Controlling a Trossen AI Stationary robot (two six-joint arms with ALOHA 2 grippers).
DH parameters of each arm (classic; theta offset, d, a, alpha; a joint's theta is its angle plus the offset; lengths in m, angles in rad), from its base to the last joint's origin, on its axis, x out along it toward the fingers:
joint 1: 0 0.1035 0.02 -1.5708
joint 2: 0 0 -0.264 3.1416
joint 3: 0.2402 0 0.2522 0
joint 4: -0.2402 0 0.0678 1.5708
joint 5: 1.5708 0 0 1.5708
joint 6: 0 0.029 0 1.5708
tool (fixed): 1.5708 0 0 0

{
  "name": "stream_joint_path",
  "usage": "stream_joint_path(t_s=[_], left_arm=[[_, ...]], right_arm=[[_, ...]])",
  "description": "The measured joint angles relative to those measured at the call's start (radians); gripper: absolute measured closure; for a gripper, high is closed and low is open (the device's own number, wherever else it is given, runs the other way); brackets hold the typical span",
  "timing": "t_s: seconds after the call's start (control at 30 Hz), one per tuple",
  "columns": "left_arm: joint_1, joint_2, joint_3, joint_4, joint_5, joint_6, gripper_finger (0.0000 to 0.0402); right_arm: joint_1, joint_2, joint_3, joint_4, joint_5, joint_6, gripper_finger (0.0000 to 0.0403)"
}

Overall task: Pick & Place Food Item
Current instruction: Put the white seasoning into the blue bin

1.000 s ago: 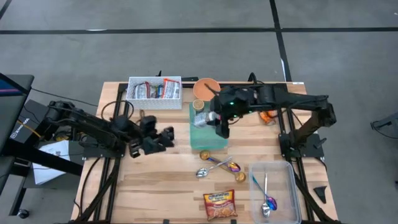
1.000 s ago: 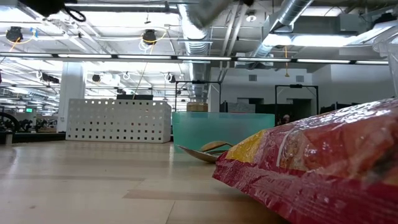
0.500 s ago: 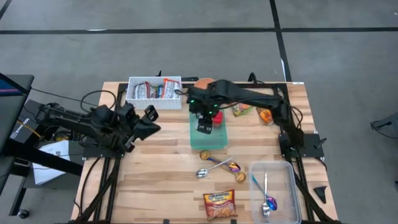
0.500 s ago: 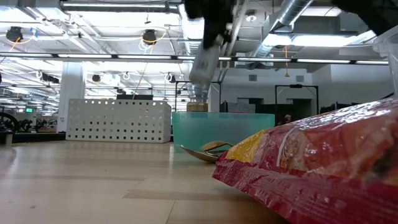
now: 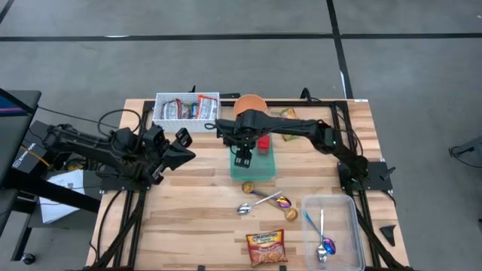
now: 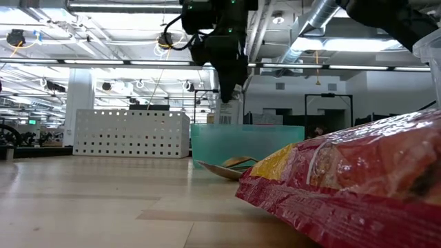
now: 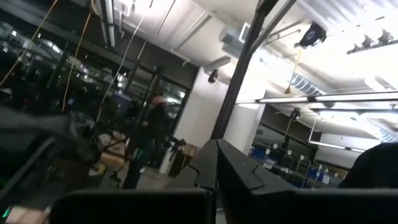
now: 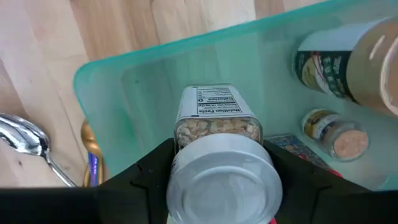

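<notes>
Grey floor crossed by dark lines surrounds the wooden counter (image 5: 188,218) in the high view, and bare wood is left open across its lower left part. A white perforated basket (image 5: 187,110) holding packets is set at the upper left of the counter, an orange bowl (image 5: 249,102) just right of it, and a pale green tray (image 5: 252,162) near the centre of the frame. Below the tray lie spoons (image 5: 263,202), with a red snack bag (image 5: 266,248) at the lower edge and a clear bin (image 5: 334,229) holding more spoons at the lower right.

The right hand (image 5: 242,156) is seen over the left part of the green tray, its arm stretched in from the right side of the frame. It is closed on a jar (image 8: 219,158), held between the dark fingers (image 8: 152,171). In the right wrist view the jar is shown with a silver lid, a clear body filled with pale crumbly contents and a white nutrition label; it is held above the inside of the tray, near the tray's rim. Two more lidded jars (image 8: 336,134) and a red item lie in the same tray.

The left hand (image 5: 181,150) is held at centre left of the high view, above the counter's left edge and well apart from the tray, with its fingers fully closed and nothing visible between them.
</notes>
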Motion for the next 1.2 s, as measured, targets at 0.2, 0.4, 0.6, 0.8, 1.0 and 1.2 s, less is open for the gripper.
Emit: stream_joint_path(t_s=[0.2,0.4,0.6,0.8,1.0,1.2], left_arm=[[-0.002,0.019,-0.001,-0.004,0.0,-0.034,0.0401],[-0.012,0.026,-0.001,-0.002,0.0,-0.034,0.0401],[-0.012,0.026,-0.001,-0.003,0.0,-0.035,0.0401],[-0.012,0.026,-0.001,-0.002,0.0,-0.037,0.0401],[-0.012,0.026,-0.001,-0.002,0.0,-0.037,0.0401],[-0.011,0.026,-0.001,-0.002,0.0,-0.05,0.0401]], right_arm=[[-0.016,-0.001,-0.007,0.011,-0.002,-0.016,0.0207],[-0.044,-0.001,-0.046,0.016,-0.001,-0.026,0.0207],[-0.057,-0.002,-0.089,0.054,-0.001,-0.053,0.0207],[-0.068,-0.002,-0.135,0.066,-0.002,-0.079,0.0207],[-0.074,-0.001,-0.156,0.105,-0.002,-0.084,0.0207],[-0.085,-0.002,-0.156,0.113,0.0,-0.109,0.0207]])
